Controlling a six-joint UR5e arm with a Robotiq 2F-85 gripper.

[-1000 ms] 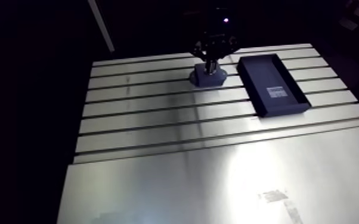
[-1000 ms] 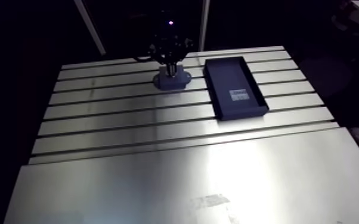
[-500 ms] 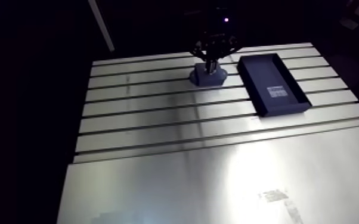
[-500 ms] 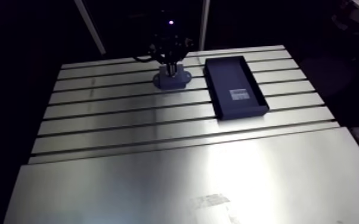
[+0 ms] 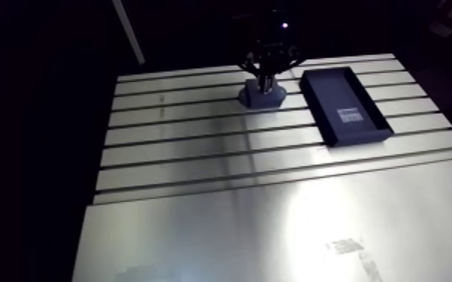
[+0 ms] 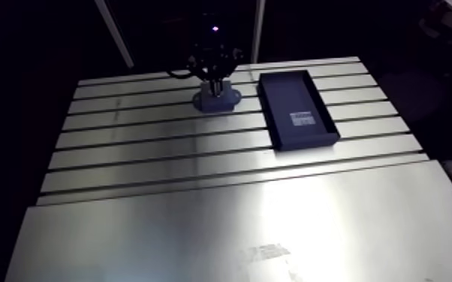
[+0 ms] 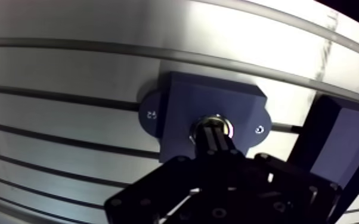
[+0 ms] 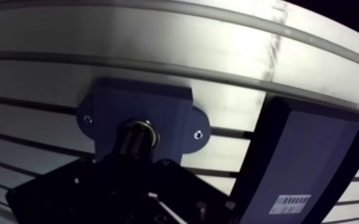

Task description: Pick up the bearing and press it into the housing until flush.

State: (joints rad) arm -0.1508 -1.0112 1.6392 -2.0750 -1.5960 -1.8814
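Observation:
A dark blue housing (image 7: pixel 179 110) with two mounting ears sits on the slotted table (image 7: pixel 68 71), at the far side in the arm view (image 5: pixel 263 96). A metal bearing (image 7: pixel 228 126) shows as a shiny ring in the housing's central bore. My gripper (image 7: pixel 216 134) stands straight above it, with both fingers pressed together and their tips resting on the bearing's top. The fingers hide most of the bearing, so how deep it sits cannot be told. In the arm view the gripper (image 5: pixel 267 78) is a dark shape over the housing.
A dark, shallow rectangular tray (image 5: pixel 345 105) with a white label lies just beside the housing, close to the gripper's side (image 8: pixel 313 155). Grooves run across the table's far half, and a smooth plate (image 5: pixel 274 232) covers the near half.

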